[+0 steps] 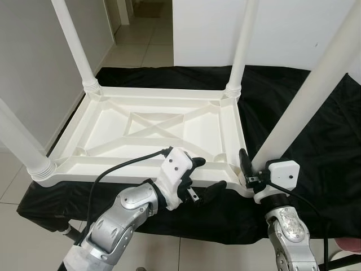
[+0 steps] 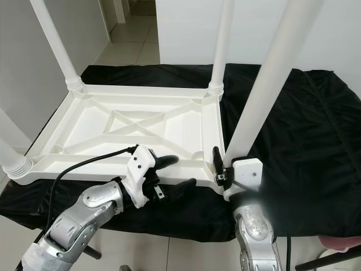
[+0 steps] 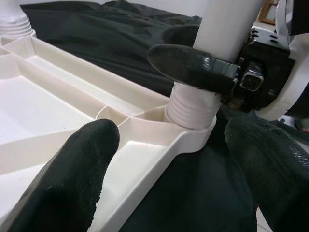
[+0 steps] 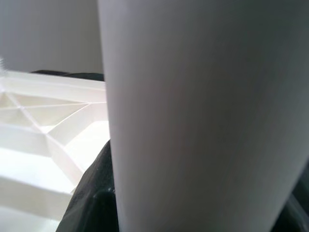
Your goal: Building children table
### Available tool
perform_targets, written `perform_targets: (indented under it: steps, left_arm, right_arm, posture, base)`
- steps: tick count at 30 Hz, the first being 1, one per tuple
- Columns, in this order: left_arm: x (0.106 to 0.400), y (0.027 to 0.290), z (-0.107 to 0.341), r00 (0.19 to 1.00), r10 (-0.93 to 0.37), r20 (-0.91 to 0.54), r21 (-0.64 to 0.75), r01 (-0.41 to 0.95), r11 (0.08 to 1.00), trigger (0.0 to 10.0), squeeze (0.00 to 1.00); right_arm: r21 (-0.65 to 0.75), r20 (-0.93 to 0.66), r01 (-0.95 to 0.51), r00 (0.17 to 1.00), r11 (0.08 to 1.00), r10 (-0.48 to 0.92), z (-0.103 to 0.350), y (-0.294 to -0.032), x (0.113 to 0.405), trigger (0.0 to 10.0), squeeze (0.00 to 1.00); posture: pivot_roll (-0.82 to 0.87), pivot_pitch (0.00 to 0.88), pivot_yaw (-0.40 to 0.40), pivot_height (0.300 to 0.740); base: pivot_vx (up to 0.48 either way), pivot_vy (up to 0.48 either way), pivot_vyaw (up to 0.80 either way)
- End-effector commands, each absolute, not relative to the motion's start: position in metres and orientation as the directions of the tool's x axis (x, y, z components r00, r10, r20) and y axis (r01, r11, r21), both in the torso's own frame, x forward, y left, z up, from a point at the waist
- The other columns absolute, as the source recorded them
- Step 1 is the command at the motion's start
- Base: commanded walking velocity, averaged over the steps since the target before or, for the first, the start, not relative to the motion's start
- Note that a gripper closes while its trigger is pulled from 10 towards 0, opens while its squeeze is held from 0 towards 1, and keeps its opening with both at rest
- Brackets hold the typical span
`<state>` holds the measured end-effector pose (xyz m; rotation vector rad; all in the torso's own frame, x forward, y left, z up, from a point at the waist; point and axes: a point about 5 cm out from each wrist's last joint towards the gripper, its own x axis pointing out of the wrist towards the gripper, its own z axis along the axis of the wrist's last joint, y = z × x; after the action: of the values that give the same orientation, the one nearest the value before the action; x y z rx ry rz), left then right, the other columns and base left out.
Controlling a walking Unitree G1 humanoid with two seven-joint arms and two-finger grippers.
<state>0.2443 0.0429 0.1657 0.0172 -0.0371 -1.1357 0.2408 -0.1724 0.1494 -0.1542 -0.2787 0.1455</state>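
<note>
A white plastic children's table (image 1: pixel 152 132) lies upside down on a black cloth, its legs pointing up. My right gripper (image 1: pixel 256 169) is shut on the near-right leg (image 1: pixel 316 84) just above its threaded collar (image 3: pixel 193 108), where the leg meets the corner socket. One black finger (image 3: pixel 193 67) wraps the leg's front; the other is hidden behind it. In the right wrist view the leg (image 4: pixel 203 116) stands very close. My left gripper (image 1: pixel 207 176) is open, with its fingers (image 3: pixel 72 179) on either side of the table's near rim (image 3: pixel 145 159), just left of that corner.
Three other legs stand in their sockets: far left (image 1: pixel 76 45), far right (image 1: pixel 242 45), near left (image 1: pixel 22 141). The black cloth (image 1: pixel 316 147) covers the support and drapes over its front edge. Tiled floor and white walls lie behind.
</note>
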Motion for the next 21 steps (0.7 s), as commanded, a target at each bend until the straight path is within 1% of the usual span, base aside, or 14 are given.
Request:
perform_targets:
  steps: [1,3,7,10,12,15,21]
  left_arm:
    - [0.244,0.046,0.168,0.43,-0.903,0.017,0.031,0.902,0.431,10.0,0.0]
    - [0.244,0.046,0.168,0.43,-0.903,0.017,0.031,0.902,0.431,10.0,0.0]
    - [0.244,0.047,0.168,0.43,-0.903,0.013,0.031,0.902,0.43,10.0,0.0]
    - [0.244,0.047,0.168,0.431,-0.902,0.013,0.031,0.902,0.431,10.0,0.0]
    - [0.243,0.047,0.169,0.431,-0.902,0.013,0.033,0.902,0.431,10.0,0.0]
    - [0.243,0.047,0.169,0.43,-0.903,0.01,0.037,0.902,0.43,10.0,0.0]
    - [0.242,0.047,0.17,0.428,-0.904,0.007,0.04,0.903,0.427,10.0,0.0]
  right_arm:
    - [-0.196,0.154,-0.19,0.963,0.962,0.222,0.129,-0.17,0.24,10.0,0.0]
    - [-0.196,0.154,-0.19,0.963,0.962,0.222,0.129,-0.17,0.24,10.0,0.0]
    - [-0.216,0.133,-0.26,0.947,0.941,0.293,0.127,-0.165,0.24,10.0,0.0]
    - [-0.211,0.124,-0.278,0.943,0.937,0.308,0.126,-0.164,0.24,10.0,0.0]
    - [-0.194,0.113,-0.291,0.942,0.937,0.316,0.125,-0.164,0.24,10.0,0.0]
    - [-0.098,0.083,-0.303,0.947,0.948,0.311,0.118,-0.165,0.241,10.0,0.0]
    - [-0.044,0.054,-0.29,0.955,0.956,0.292,0.115,-0.168,0.244,10.0,0.0]
  posture:
    - [-0.09,0.081,0.078,0.74]
    - [-0.09,0.081,0.078,0.74]
    - [-0.09,0.086,0.081,0.74]
    - [-0.09,0.087,0.082,0.74]
    - [-0.08,0.087,0.082,0.74]
    - [-0.09,0.087,0.084,0.74]
    - [-0.09,0.086,0.086,0.74]
  base:
    - [0.0,0.0,0.0]
    - [0.0,0.0,0.0]
    - [0.0,0.0,0.0]
    - [0.0,0.0,0.0]
    - [0.0,0.0,0.0]
    - [0.0,0.0,0.0]
    - [0.0,0.0,0.0]
